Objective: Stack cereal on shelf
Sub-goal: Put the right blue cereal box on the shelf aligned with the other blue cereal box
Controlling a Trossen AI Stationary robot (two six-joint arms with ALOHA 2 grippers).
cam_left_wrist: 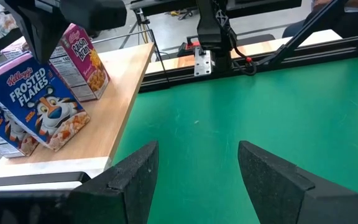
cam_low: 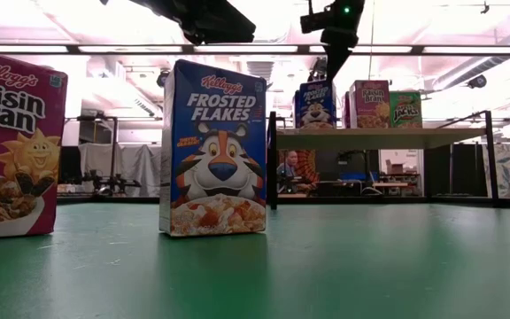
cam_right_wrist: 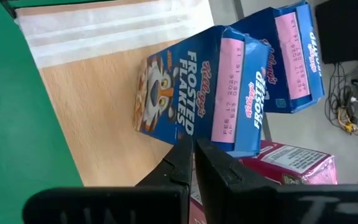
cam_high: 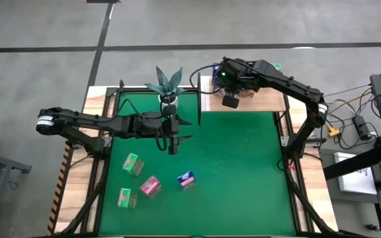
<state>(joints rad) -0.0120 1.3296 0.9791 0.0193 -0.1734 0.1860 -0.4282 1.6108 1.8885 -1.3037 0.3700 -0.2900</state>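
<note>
1. The green worktop (cam_high: 243,172) lies bare over its whole right half and middle; black frame rails run along its left and right edges, and a potted plant (cam_high: 167,84) stands at its far edge.
2. The shelf (cam_high: 270,102), a light-wood board, sits at the far right corner, raised above the worktop in the low view.
3. The right pincer (cam_right_wrist: 193,152) hangs over the shelf's left end, fingers pressed together and holding nothing, its tips just beside a Frosted Flakes box (cam_right_wrist: 194,96).
4. That blue box stands on the shelf with a second blue box (cam_right_wrist: 294,56) behind it and a pink box (cam_right_wrist: 291,165) next to them; the low view also shows a green box (cam_low: 405,109) there, its label hard to read, perhaps Apple Jacks.
5. The left pincer (cam_left_wrist: 197,171) hovers over the worktop's middle, near the plant, fingers spread and empty.
6. Well apart from it, toward the near left, lie two green boxes (cam_high: 133,164) (cam_high: 127,198), a pink Raisin Bran box (cam_low: 11,142) and a blue Kellogg's Frosted Flakes box (cam_low: 213,146).
7. The blue box top reads "FEB 17 2026".
</note>
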